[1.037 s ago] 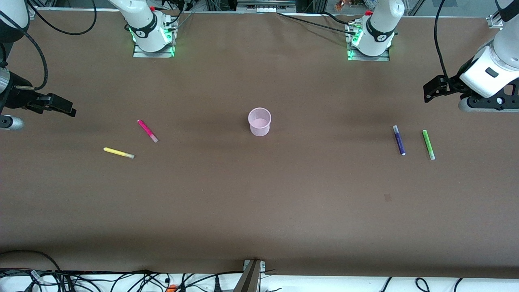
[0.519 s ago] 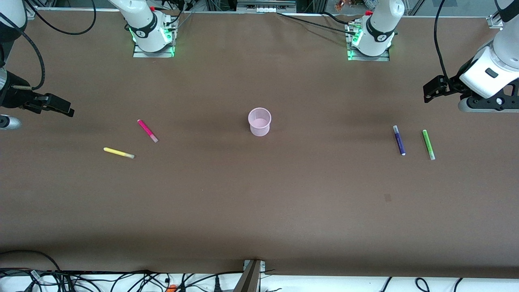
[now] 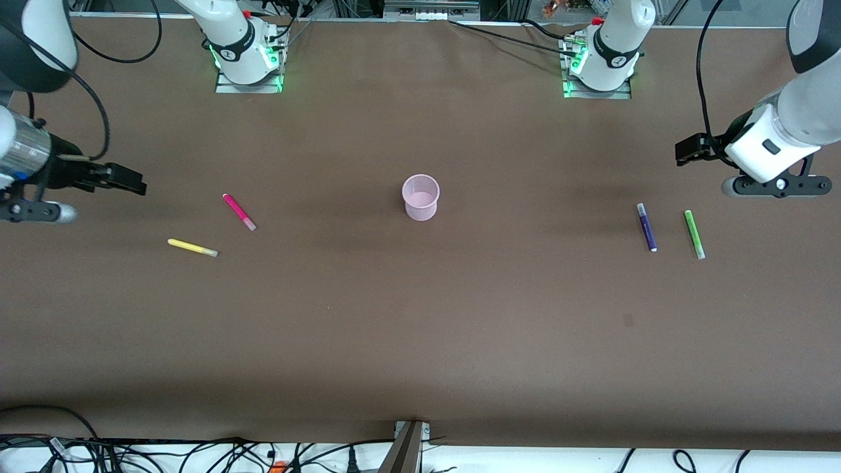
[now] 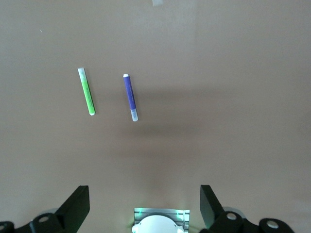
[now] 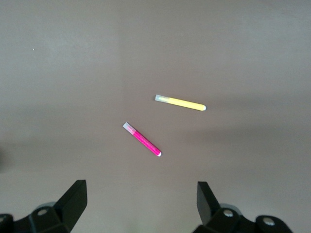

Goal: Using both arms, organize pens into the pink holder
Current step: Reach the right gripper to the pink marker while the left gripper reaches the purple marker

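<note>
Both open, empty arms have swung inward: left end effector [image 3: 686,150] nears the purple pen [image 3: 646,226], right end effector [image 3: 128,180] the magenta pen [image 3: 238,211]; pickups look imminent.

Pale pink translucent holder [image 3: 420,196] upright mid-desk, magenta pen [image 3: 239,212] and yellow pen [image 3: 192,247] lying flat toward the right arm's end, purple pen [image 3: 646,226] beside green pen [image 3: 694,234] lying flat toward the left arm's end
</note>
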Controlling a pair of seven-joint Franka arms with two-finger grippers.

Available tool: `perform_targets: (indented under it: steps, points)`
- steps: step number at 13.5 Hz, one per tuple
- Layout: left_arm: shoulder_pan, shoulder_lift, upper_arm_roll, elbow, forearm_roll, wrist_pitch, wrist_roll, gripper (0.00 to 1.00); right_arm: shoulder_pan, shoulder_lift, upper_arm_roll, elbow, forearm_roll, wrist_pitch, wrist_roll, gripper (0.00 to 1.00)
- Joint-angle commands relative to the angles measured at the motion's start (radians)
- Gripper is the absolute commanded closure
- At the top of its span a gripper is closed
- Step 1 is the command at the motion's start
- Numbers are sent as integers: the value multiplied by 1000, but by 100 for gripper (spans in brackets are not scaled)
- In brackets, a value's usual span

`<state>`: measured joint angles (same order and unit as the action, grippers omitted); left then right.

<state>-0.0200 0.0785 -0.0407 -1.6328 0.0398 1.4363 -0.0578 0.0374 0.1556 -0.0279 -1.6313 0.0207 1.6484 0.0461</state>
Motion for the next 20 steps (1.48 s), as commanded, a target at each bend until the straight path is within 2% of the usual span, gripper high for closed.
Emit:
perform_targets:
  steps: [1,3,5,7,9,12,15,18,20]
  points:
    - [34,84,5,57,-18,-33,108,0,19,1,-4,-117,-2,88,-59,0]
    - [47,141,5,45,34,5,108,0,22,-14,-3,-265,-1,192,-104,0]
    - [71,176,5,-10,34,87,108,0,22,-27,22,-410,-1,279,-106,0]
    - [72,162,7,-114,40,175,108,0,24,-24,26,-522,-4,416,-153,0]
    - [110,141,-2,-233,40,289,111,0,25,-13,31,-599,-5,537,-283,0]
    - [117,99,-5,-441,43,554,113,0,24,4,29,-659,-5,638,-431,0]
    - [136,202,-4,-472,43,801,127,0,24,13,29,-751,-10,799,-445,0]
    - [153,292,-5,-473,43,854,128,0,24,47,26,-800,-7,913,-468,1]
    - [161,342,-5,-487,43,920,125,0,22,77,22,-812,-5,961,-466,6]
